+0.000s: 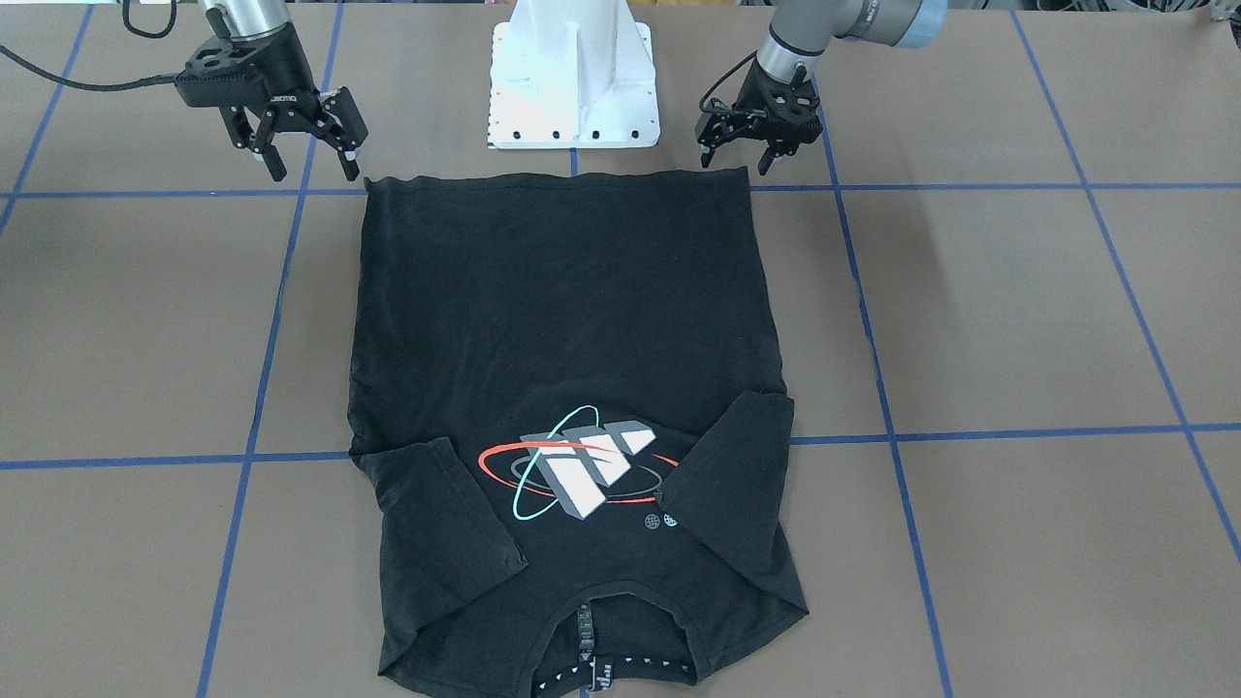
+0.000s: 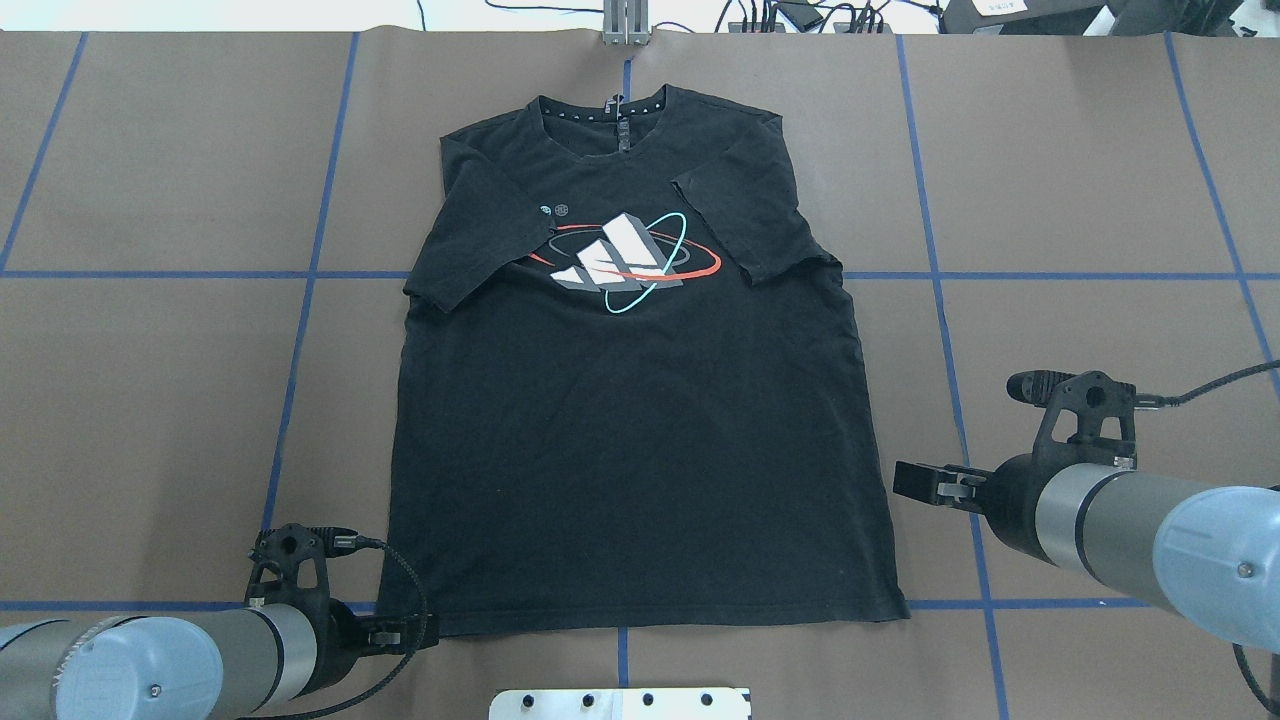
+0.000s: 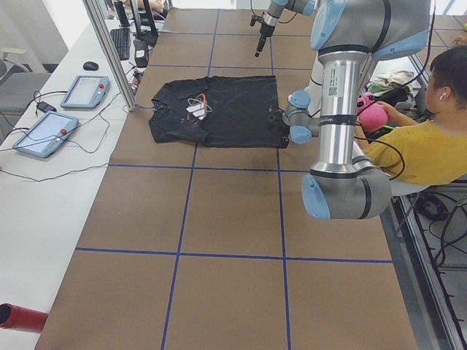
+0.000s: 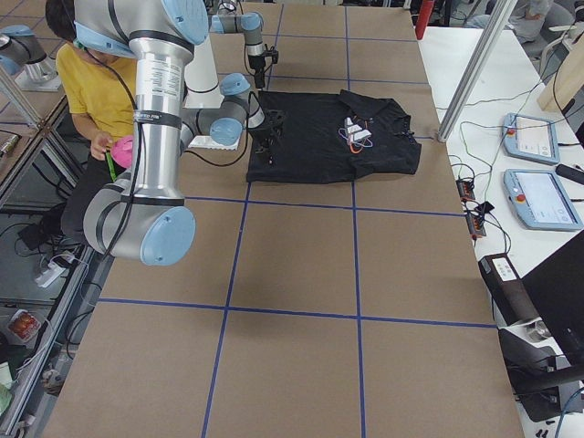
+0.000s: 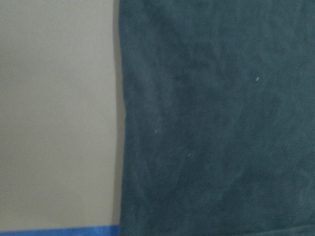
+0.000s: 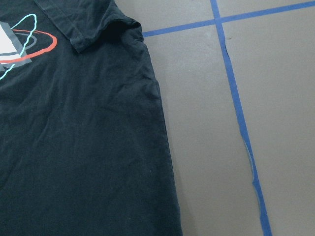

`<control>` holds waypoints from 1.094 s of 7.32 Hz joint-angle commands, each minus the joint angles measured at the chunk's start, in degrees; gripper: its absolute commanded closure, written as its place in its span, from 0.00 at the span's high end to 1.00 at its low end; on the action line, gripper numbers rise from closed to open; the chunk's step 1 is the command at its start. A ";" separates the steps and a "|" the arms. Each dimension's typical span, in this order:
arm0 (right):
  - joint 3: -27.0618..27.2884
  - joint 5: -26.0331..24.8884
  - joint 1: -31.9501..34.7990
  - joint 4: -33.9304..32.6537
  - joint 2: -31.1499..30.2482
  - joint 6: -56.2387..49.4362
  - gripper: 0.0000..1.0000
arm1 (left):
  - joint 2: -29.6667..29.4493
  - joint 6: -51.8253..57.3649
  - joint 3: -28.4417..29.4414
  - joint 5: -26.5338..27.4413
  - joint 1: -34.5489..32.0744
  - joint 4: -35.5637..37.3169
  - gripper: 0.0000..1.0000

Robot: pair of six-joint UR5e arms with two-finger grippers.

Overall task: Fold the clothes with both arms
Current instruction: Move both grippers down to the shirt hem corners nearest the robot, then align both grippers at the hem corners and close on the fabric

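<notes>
The black T-shirt (image 1: 572, 320) lies flat on the brown table with the red, teal and white graphic (image 2: 625, 262) facing up. Both sleeves are folded inward over the chest, and the collar points away from the robot. My left gripper (image 1: 737, 160) is open, low at the hem corner on the robot's left, and it also shows in the overhead view (image 2: 405, 632). The left wrist view shows only the shirt's side edge (image 5: 216, 123) close up. My right gripper (image 1: 312, 167) is open and empty, raised just outside the other hem corner. The right wrist view shows the shirt's side edge and a sleeve (image 6: 83, 147).
The white base pedestal (image 1: 572, 78) stands just behind the hem. Blue tape lines (image 2: 940, 300) grid the table. A metal post (image 3: 109, 55) and two tablets (image 3: 84, 91) stand beyond the collar end. A person in yellow (image 3: 423, 146) sits behind the robot.
</notes>
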 commanded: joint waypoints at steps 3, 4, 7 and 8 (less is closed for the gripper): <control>0.45 0.00 0.00 0.07 0.03 -0.03 1.00 | 0.10 -0.53 0.38 0.08 1.31 0.00 0.71; 0.54 0.00 0.00 -0.02 0.03 -0.03 1.00 | 0.02 -0.53 0.38 0.16 1.31 0.00 0.70; 0.55 0.00 0.00 0.07 0.03 -0.03 1.00 | -0.16 -0.53 0.38 0.08 1.31 0.00 0.47; 0.63 0.09 0.00 0.07 0.03 -0.03 1.00 | 0.10 -0.45 0.38 -0.01 1.22 0.09 0.42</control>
